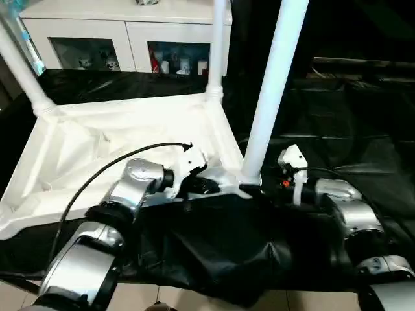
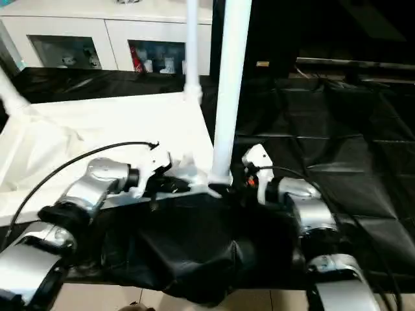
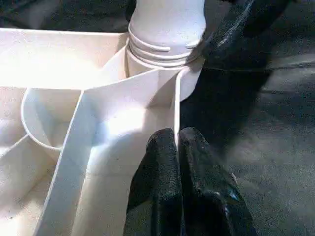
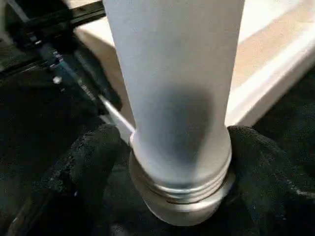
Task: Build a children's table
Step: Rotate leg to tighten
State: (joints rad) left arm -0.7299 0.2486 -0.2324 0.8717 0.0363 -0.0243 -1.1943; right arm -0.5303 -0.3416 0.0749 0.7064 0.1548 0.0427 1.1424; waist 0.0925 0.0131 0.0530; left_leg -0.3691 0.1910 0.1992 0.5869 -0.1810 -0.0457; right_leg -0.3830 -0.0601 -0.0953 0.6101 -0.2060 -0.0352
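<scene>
— How far along?
— Tabletop point(image 1: 97, 149) upside down on desk point(image 1: 363, 129), three legs standing. Near leg point(image 1: 272, 91) in its socket, between spread right jaws. Left jaws pinching rim point(image 3: 174, 105).
— Left to do?
— Probably fourth leg.

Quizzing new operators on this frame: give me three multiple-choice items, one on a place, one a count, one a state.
1. Where does the nearest leg stand? A) the tabletop's near-right corner B) its centre C) on a cabinet
2. How many upright legs are in view? A) one B) three C) five
3. Left end effector? A) wide open B) shut on the tabletop's rib C) holding a cable

A: its base meets that corner socket.
B: it plus two far legs.
B: both fingers pinch the rib.
</scene>
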